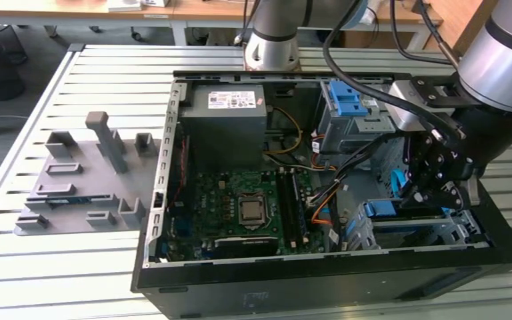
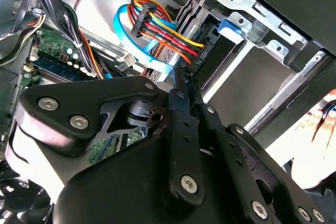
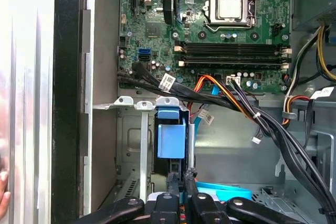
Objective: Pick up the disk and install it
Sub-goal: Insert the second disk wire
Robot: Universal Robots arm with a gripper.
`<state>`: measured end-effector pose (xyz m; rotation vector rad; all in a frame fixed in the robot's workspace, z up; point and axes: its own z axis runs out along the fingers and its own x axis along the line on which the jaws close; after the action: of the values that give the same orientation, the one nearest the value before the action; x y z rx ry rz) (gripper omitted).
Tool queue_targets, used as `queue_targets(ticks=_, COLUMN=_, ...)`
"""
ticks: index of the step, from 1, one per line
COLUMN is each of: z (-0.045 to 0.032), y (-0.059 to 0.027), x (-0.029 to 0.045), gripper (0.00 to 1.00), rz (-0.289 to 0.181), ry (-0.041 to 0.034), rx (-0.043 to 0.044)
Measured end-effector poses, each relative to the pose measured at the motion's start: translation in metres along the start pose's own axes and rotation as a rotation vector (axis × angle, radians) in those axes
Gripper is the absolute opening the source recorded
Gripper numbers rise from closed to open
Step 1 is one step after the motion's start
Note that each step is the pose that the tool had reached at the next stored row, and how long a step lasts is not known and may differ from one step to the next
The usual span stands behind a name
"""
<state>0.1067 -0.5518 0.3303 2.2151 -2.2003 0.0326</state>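
The disk point(image 1: 405, 212) stands on edge in the drive bay at the case's near corner, on the exterior view's right. Its blue carrier frame point(image 3: 170, 136) shows between the bay's metal rails in the first wrist view. My gripper point(image 1: 423, 199) reaches down into the case right over the disk. Its two black fingers point(image 3: 174, 178) lie close together, shut, with their tips at the disk's edge below the blue frame. In the second wrist view the gripper point(image 2: 181, 80) points at a plug with coloured wires point(image 2: 157, 27) beside the bay's blue tab point(image 2: 232, 26).
The open black computer case point(image 1: 327, 283) lies on a slatted metal table point(image 1: 105, 73). Inside are a motherboard point(image 1: 247, 203), a grey power-supply box point(image 1: 229, 113), a cage with a blue latch point(image 1: 349, 103) and loose cable bundles point(image 3: 262, 124). A grey fixture point(image 1: 83, 180) lies beside the case. A person's hand point(image 2: 320, 121) shows outside it.
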Motion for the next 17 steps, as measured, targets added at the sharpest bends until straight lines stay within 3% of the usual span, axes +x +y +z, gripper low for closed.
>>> queue_targets(ticks=9, z=0.0007, y=-0.0001, x=0.0000, gripper=0.17, rz=0.000, ry=-0.0003, rx=-0.0004)
queue_targets(ticks=10, z=0.0006, y=-0.0001, x=0.0000, gripper=0.23, rz=0.000, ry=-0.0003, rx=-0.0004)
queue_targets(ticks=12, z=0.0005, y=-0.0001, x=0.0001, gripper=0.24, rz=0.000, ry=-0.0003, rx=-0.0004)
queue_targets(ticks=13, z=0.0002, y=-0.0001, x=0.0001, gripper=0.30, rz=0.000, ry=-0.0005, rx=-0.0004)
queue_targets(ticks=16, z=-0.0002, y=-0.0001, x=0.0000, gripper=0.30, rz=0.000, ry=-0.0011, rx=-0.0003)
queue_targets(ticks=17, z=-0.0007, y=-0.0001, x=0.0001, gripper=0.36, rz=0.000, ry=-0.0009, rx=-0.0004)
